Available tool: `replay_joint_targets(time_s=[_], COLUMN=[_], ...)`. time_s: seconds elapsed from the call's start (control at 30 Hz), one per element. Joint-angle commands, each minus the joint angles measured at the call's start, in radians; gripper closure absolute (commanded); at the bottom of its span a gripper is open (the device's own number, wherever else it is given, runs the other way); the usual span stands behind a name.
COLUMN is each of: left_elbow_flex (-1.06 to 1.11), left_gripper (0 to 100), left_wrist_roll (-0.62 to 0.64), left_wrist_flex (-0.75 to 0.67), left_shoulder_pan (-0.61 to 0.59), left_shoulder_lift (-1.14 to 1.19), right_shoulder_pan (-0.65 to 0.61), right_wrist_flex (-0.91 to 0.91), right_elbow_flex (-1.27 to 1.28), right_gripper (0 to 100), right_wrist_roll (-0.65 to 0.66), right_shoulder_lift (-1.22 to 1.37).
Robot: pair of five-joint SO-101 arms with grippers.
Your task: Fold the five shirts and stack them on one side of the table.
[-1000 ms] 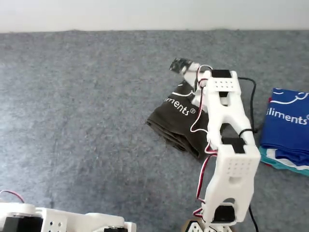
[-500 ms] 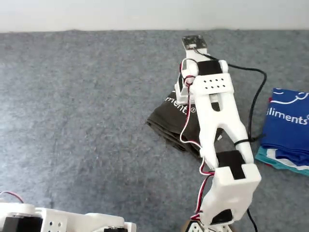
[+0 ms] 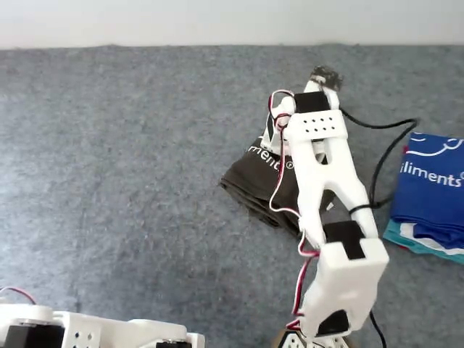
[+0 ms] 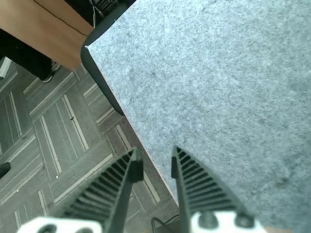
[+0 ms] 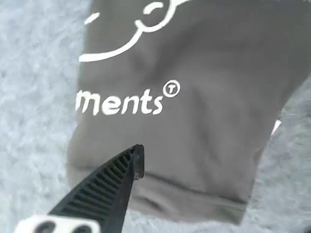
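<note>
The right jaws, open or closed I cannot tell, hang over the folded dark shirt (image 5: 194, 97) on the worktop (image 3: 130, 159), the right arm (image 3: 326, 181) having swung its wrist toward the blue-topped stack (image 3: 431, 185), likely lining up a carry, while the left jaws sit slightly parted, empty.

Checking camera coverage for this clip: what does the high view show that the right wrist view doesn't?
High view adds: the right arm extended over the dark shirt, and the stack of folded shirts, blue on top, beside it. Right wrist view adds: the right gripper over the shirt's folded edge. Shared: the dark shirt's white print and the grey table.
</note>
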Motion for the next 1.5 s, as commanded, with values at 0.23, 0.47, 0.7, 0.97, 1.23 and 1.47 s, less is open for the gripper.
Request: replay_joint_targets(time_s=[0.23,0.47,0.7,0.97,1.23,1.47], left_elbow_flex=[-0.030,-0.031,-0.031,-0.027,-0.027,-0.027], left_gripper=[89,89,89,89,89,89], left_wrist_roll=[-0.074,-0.074,-0.074,-0.074,-0.074,-0.074], left_wrist_flex=[0.015,0.015,0.015,0.002,0.002,0.002], left_shoulder_pan=[-0.006,-0.006,-0.002,0.000,0.000,0.002], left_shoulder_lift=[-0.005,-0.005,-0.005,-0.005,-0.005,-0.005], right_shoulder_pan=[0.028,0.087,0.108,0.185,0.242,0.260], right_wrist_flex=[-0.156,-0.262,-0.236,-0.225,-0.059,0.087], right_elbow_flex=[-0.009,-0.015,-0.063,-0.063,-0.104,-0.104], right_gripper=[41.8,49.9,93.9,98.7,98.9,98.9], right_wrist_roll=[-0.086,-0.084,0.018,0.137,0.445,0.647], right_shoulder_lift=[0.216,0.349,0.361,0.351,0.219,0.005])
